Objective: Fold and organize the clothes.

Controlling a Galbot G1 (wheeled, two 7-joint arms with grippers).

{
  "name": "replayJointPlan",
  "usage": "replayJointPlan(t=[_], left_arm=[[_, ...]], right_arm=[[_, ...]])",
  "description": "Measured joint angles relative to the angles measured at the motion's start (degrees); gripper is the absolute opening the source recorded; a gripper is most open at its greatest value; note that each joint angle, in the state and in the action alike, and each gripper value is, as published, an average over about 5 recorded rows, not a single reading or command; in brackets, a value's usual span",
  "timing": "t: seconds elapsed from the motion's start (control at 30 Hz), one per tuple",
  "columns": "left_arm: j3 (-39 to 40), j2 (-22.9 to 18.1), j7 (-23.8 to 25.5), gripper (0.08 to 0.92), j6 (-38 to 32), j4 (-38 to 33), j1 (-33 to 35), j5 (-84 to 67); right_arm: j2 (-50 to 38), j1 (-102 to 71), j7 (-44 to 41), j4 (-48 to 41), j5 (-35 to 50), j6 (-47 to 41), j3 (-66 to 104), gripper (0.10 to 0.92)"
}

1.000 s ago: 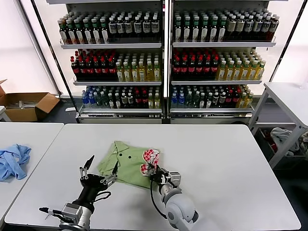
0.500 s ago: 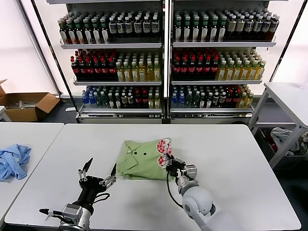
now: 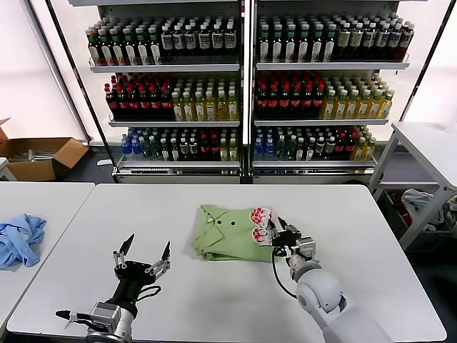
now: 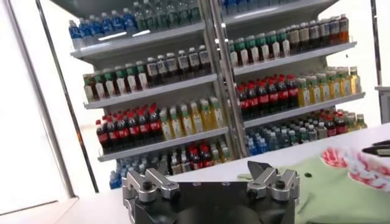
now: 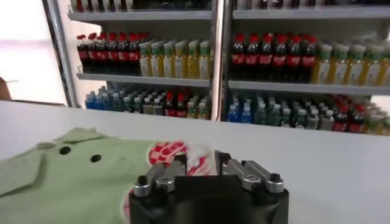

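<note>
The light green T-shirt (image 3: pixel 223 237) lies folded on the white table (image 3: pixel 128 207), right of its middle, with its red-and-white checkered print (image 3: pixel 260 219) at its right end. My right gripper (image 3: pixel 276 234) is opening at the shirt's right edge at the print. In the right wrist view the fingers (image 5: pixel 199 162) are opening at the printed cloth, and the green shirt (image 5: pixel 73 176) spreads away from them. My left gripper (image 3: pixel 147 250) is open and empty above the table's front left, well clear of the shirt. In its own view the gripper (image 4: pixel 207 178) has the shirt (image 4: pixel 329 190) off to one side.
A light blue garment (image 3: pixel 20 239) lies on a separate table at the far left. Shelves of bottles (image 3: pixel 243 86) stand behind the table. A cardboard box (image 3: pixel 36 157) is on the floor at the back left, and another table (image 3: pixel 428 143) stands at the right.
My right gripper has pulled the T-shirt to the right across the table, away from the left gripper. The left gripper has stayed in place, open.
</note>
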Motion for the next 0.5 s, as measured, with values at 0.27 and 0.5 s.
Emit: replayJointPlan(t=[0.27,0.5], left_arm=[[-1.20,1.19,-0.16,0.823,0.19,-0.96,0.31,-2.06],[-2.21,3.48,0.63,0.823,-0.84,0.09,0.22,-7.49]], right_arm=[[-4.31,-8.44,1.07,7.30,-1.89,2.18,9.88,0.622],[-7.05,-25.05,0.79,18.29,-2.27,8.34,23.70,0.805]])
